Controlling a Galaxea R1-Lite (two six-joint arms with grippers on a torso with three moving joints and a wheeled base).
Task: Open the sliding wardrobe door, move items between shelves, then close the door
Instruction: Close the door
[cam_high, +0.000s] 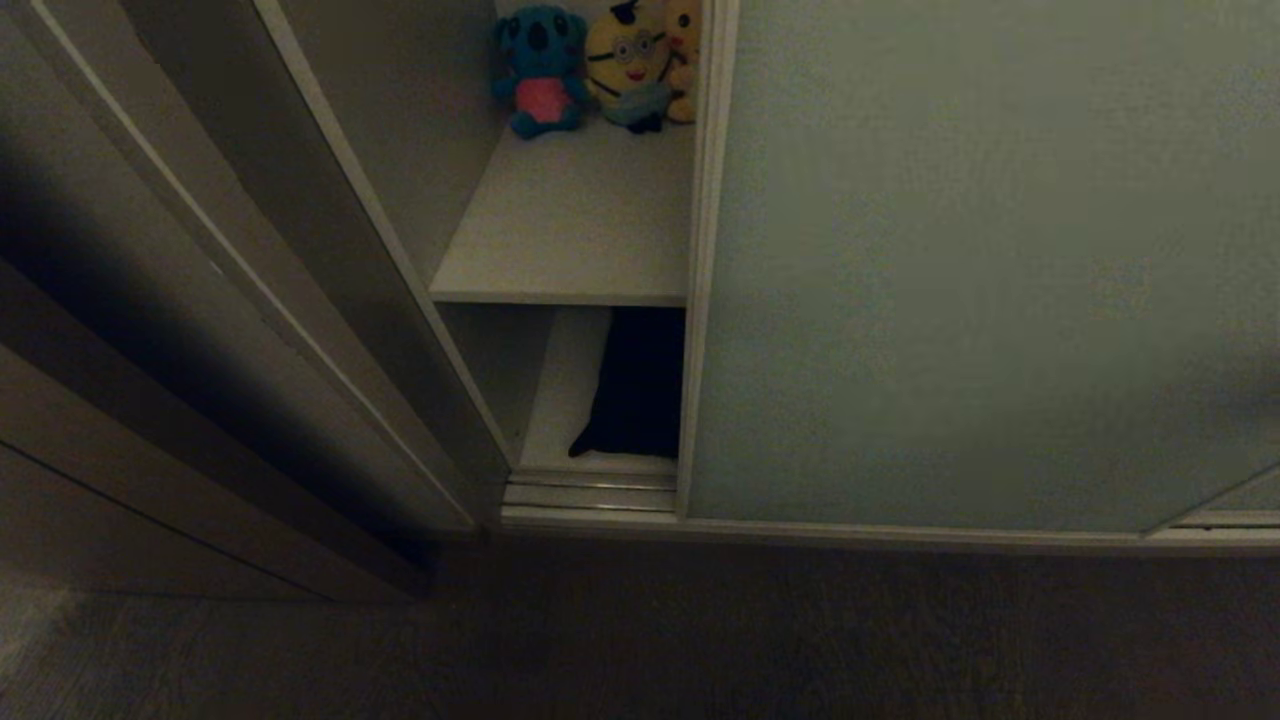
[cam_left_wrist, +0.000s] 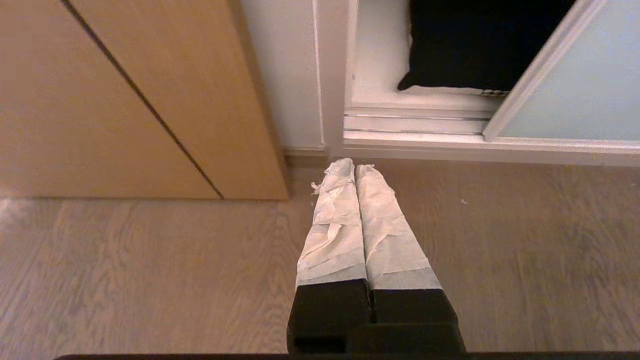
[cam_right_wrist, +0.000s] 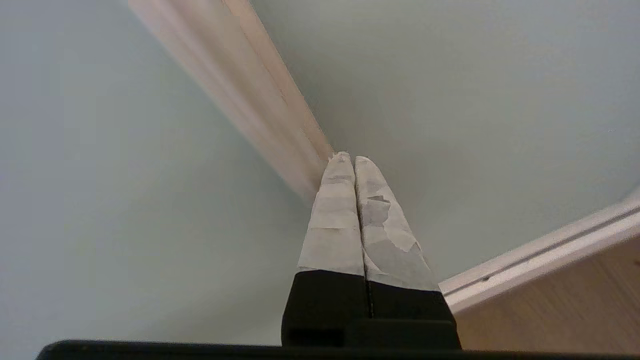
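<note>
The sliding wardrobe door (cam_high: 980, 260), a pale grey-green panel with a thin light frame, covers most of the wardrobe and leaves a narrow gap at its left edge. Through the gap an upper off-white shelf (cam_high: 570, 230) shows. Below it a black folded garment (cam_high: 640, 385) lies on the bottom shelf (cam_high: 565, 390); the left wrist view shows that black garment (cam_left_wrist: 475, 45) too. My right gripper (cam_right_wrist: 348, 156) is shut and empty, its tips close to a beige frame strip (cam_right_wrist: 260, 85) on the door (cam_right_wrist: 450, 75). My left gripper (cam_left_wrist: 354, 162) is shut and empty, low over the floor before the gap. Neither gripper shows in the head view.
Plush toys (cam_high: 600, 65) sit at the back of the upper shelf. A brown wooden side panel (cam_left_wrist: 100, 100) stands left of the opening. The door's floor track (cam_left_wrist: 415, 122) runs along the wardrobe's foot, with wood floor (cam_left_wrist: 500, 250) in front.
</note>
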